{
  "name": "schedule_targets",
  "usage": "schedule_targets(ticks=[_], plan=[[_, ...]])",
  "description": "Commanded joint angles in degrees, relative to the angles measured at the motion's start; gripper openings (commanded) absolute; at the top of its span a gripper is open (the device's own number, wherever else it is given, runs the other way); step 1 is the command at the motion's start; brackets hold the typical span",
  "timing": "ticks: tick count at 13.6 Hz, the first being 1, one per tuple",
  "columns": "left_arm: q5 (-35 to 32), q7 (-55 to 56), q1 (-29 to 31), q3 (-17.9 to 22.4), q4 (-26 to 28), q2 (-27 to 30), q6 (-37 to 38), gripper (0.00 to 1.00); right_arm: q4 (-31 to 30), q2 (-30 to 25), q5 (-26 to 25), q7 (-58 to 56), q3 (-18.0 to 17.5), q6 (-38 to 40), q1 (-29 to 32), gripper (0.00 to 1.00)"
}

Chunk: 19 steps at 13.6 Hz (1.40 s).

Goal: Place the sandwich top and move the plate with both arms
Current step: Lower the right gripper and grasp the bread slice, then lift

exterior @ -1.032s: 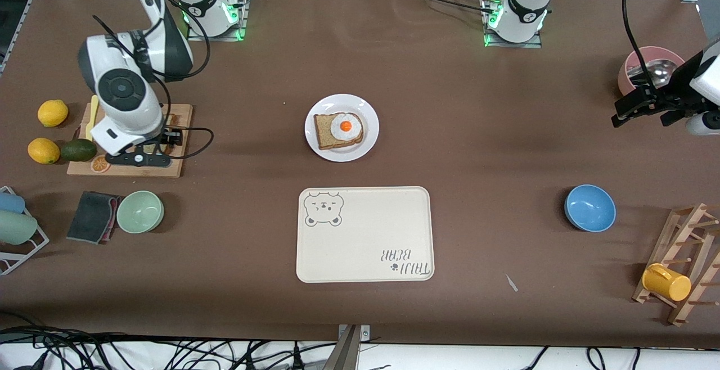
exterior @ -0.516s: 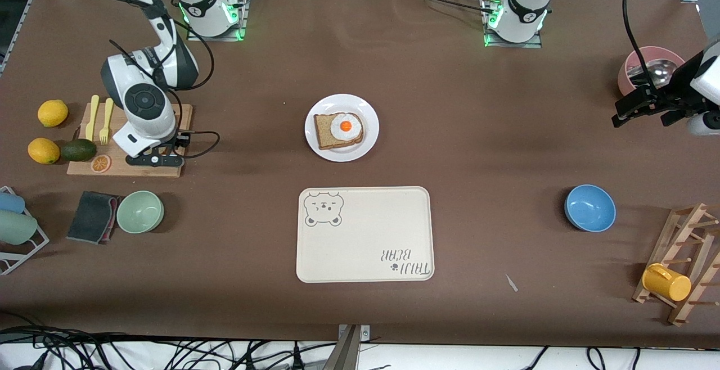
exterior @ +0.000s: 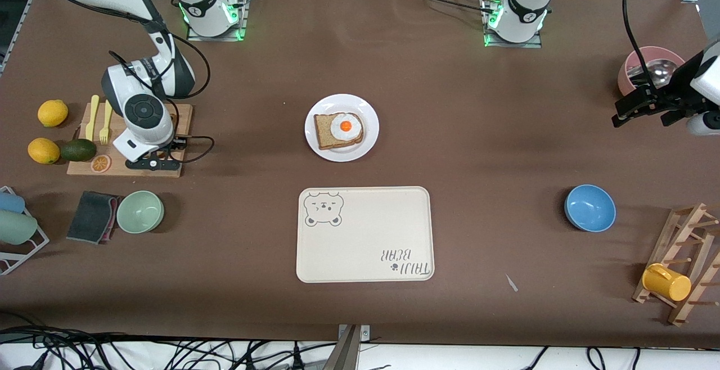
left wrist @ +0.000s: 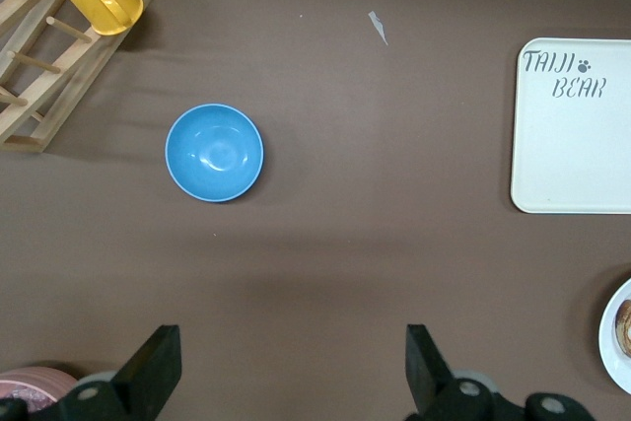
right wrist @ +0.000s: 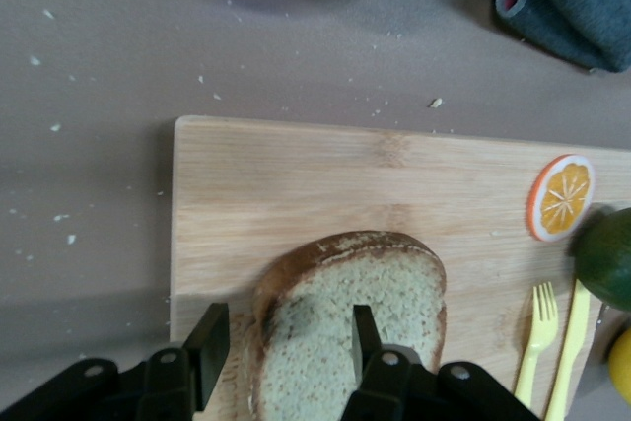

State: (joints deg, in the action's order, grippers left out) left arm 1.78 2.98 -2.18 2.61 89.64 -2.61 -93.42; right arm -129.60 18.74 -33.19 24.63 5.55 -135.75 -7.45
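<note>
The sandwich top (right wrist: 345, 322), a speckled slice with a dark crust, lies on the wooden cutting board (right wrist: 296, 175) at the right arm's end of the table. My right gripper (right wrist: 286, 334) is low over it and open: one finger stands just outside the crust, the other over the slice's face. In the front view the right gripper (exterior: 151, 157) and its wrist hide the slice. The white plate (exterior: 367, 112) at mid-table carries a bread slice with a fried egg (exterior: 338, 130). My left gripper (exterior: 644, 112) waits open, high over the left arm's end, with nothing between its fingers.
A cream bear-printed tray (exterior: 365, 235) lies nearer the camera than the plate. A green bowl (exterior: 140, 211), a dark cloth (exterior: 93, 216), lemons (exterior: 52, 113) and an avocado (exterior: 79, 149) surround the board. A blue bowl (exterior: 589, 208), pink bowl (exterior: 633, 63) and mug rack (exterior: 683, 260) are at the left arm's end.
The right wrist has shifted and dropped over the cutting board, uncovering the yellow fork and knife, and its jaws have narrowed. The left arm has not moved.
</note>
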Motion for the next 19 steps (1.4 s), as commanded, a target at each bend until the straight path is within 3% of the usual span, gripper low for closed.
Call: schedule_targets(ticks=[1,3,6,8,9,11,12,19], plan=[[-1.4,0.5,-0.1,-0.1,-1.3,-0.3,1.1,1.0,-1.2,0.2,-1.5,1.0,0.3,-1.3,0.2,0.58],[-1.4,0.5,-0.1,-0.1,-1.3,-0.3,1.1,1.0,-1.5,0.2,-1.5,1.0,0.3,-1.3,0.2,0.57],[-1.4,0.5,-0.1,-0.1,-1.3,-0.3,1.1,1.0,-1.7,0.3,-1.5,1.4,0.3,-1.3,0.2,0.43],[-1.4,0.5,-0.1,-0.1,-1.3,-0.3,1.1,1.0,-1.7,1.6,-1.5,1.5,0.3,-2.5,0.5,0.41],[-1.4,0.5,-0.1,-0.1,-1.3,-0.3,1.1,1.0,-1.6,1.9,-1.5,1.5,0.3,-2.5,0.5,0.33],[-1.4,0.5,-0.1,-0.1,-1.3,-0.3,1.1,1.0,-1.5,1.9,-1.5,1.4,0.3,-2.5,0.5,0.07],[-1.4,0.5,-0.1,-0.1,-1.3,-0.3,1.1,1.0,-1.4,2.1,-1.5,1.4,0.3,-2.5,0.5,0.0],[-1.4,0.5,-0.1,-0.1,-1.3,-0.3,1.1,1.0,1.7,1.8,-1.3,0.3,0.1,-1.3,0.1,0.0]])
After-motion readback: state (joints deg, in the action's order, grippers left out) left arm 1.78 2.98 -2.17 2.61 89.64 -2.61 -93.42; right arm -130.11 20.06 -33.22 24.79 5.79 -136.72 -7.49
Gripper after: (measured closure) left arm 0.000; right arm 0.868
